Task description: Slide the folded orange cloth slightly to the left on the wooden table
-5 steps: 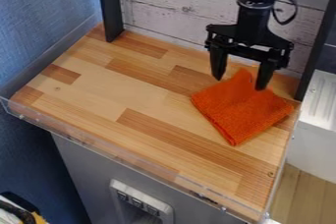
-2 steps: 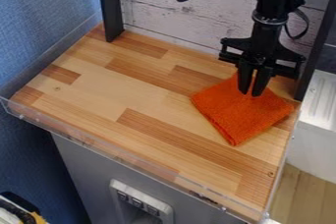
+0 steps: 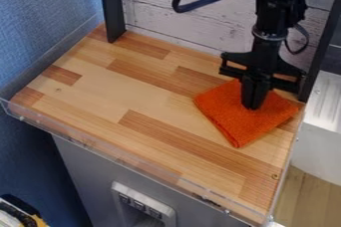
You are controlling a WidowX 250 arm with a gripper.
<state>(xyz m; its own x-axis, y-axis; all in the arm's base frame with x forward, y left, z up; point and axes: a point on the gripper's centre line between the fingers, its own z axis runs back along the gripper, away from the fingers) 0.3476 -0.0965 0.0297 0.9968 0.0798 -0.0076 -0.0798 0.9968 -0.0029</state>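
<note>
Arm [image 3: 266,17]: in from far right, near-vertical.
Gripper [image 3: 253,107]: points down, fingers together over cloth; pinch on fabric cannot be told.
Orange cloth [image 3: 245,122]: folded, right side of wooden worktop [image 3: 126,91].

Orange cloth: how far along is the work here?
Reaching it looks done: the gripper is over the orange cloth, fingers together. Gripping is perhaps in hand; whether fabric is pinched, I can't tell. Any lift is left undone: the cloth lies on the wooden tabletop.
</note>
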